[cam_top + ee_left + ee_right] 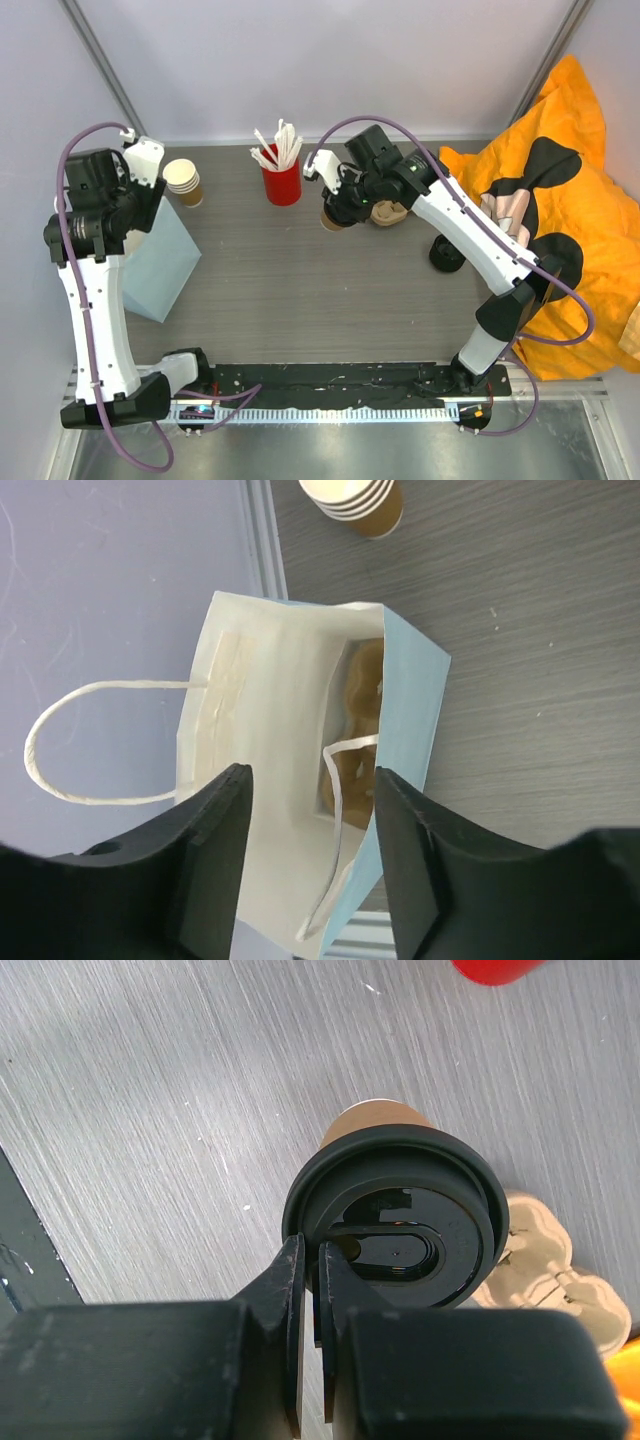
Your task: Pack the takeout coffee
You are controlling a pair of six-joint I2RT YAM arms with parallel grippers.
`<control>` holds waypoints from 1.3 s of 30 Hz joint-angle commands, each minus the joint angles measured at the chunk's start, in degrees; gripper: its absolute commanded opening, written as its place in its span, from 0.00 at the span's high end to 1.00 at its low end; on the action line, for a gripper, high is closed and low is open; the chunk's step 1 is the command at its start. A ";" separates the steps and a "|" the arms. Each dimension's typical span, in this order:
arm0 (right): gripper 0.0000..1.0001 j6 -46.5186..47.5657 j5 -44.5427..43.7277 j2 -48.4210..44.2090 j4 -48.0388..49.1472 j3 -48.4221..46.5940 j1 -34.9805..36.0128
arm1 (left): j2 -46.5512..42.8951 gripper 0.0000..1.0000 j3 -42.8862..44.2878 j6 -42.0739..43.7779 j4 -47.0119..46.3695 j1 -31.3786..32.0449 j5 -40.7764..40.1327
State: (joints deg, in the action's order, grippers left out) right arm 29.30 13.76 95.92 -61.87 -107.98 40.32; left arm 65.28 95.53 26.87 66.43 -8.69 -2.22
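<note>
Grey wood-grain table [300, 290], plain pale walls [330, 60] behind, metal frame posts [100, 62], even light

one lidded cup [400, 1165], one bag [285, 680], one red cup [283, 186], two carriers [545, 1255].

Your left arm [95, 310] and right arm [468, 222] are each built of white shell links joined by black cylindrical joints, rising from black bases. A purple cable [66, 170] loops along each arm. In the wrist views, the left pincer [310, 780] and right pincer [308, 1260] show matte black, blocky fingers.
</note>
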 commanded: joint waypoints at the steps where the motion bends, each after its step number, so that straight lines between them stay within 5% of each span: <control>1: 0.99 -1.26 -0.13 -1.44 2.54 0.05 -0.15 | -0.94 0.51 1.68 1.60 3.08 -0.54 -0.68; 11: 0.99 -1.53 -2.33 -1.96 3.07 -1.00 -0.24 | -2.96 0.99 3.34 3.10 9.06 -0.45 1.77; 28: 0.99 -1.44 -5.94 -2.49 3.51 -3.46 -1.73 | -3.31 1.00 4.77 -0.93 11.27 1.65 26.91; 32: 0.99 -1.44 -6.02 -2.67 3.42 -4.08 -3.40 | -3.40 1.00 2.04 -5.69 8.01 14.19 23.41; 39: 0.99 -1.79 -5.85 -3.55 3.51 -4.08 -6.38 | 0.64 1.00 3.26 -12.19 3.53 26.96 18.92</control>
State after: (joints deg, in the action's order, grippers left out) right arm 28.27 8.40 95.59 -60.42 -109.51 35.42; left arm 63.72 97.17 19.79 75.02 13.10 18.59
